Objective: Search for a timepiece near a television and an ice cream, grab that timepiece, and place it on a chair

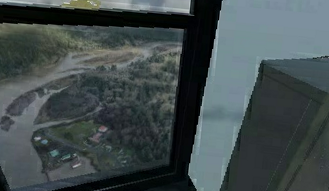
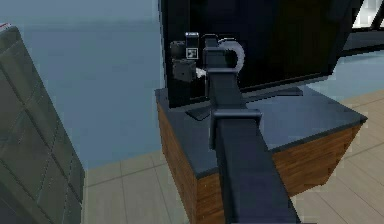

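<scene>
A television [image 2: 285, 40] with a dark screen stands on a low stand [image 2: 315, 120] that has a dark top and wooden sides. My arm [image 2: 240, 150] rises from the bottom edge of the arm side view toward the television's left edge. The gripper [image 2: 181, 68] is a dark body at the arm's far end, against the television's left side and above the stand's back left corner. I cannot tell whether it holds anything. A pale curved piece [image 2: 233, 48] shows just right of the white marker squares, in front of the screen.
A tall grey cabinet [image 2: 30, 130] stands left of the stand, with bare floor [image 2: 130, 185] between them. Ahead, a dark-framed window [image 1: 82, 96] looks over a river and trees. The same grey cabinet [image 1: 294, 136] is close at the forward view's right.
</scene>
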Controlling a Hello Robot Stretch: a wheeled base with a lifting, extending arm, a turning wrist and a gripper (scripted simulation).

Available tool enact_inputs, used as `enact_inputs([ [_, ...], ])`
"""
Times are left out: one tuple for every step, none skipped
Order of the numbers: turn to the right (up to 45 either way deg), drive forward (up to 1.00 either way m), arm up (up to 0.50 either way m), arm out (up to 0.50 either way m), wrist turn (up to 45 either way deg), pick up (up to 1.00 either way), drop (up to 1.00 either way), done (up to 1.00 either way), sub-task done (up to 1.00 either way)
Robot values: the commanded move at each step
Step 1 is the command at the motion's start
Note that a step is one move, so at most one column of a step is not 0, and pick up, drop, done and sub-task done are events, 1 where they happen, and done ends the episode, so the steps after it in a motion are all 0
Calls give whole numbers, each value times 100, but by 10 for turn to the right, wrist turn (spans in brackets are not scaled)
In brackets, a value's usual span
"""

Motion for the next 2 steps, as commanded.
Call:
enact_inputs([
  [0, 0, 0, 0, -450, 0, 0, 0, 0],
  [0, 0, 0, 0, -450, 0, 0, 0, 0],
])
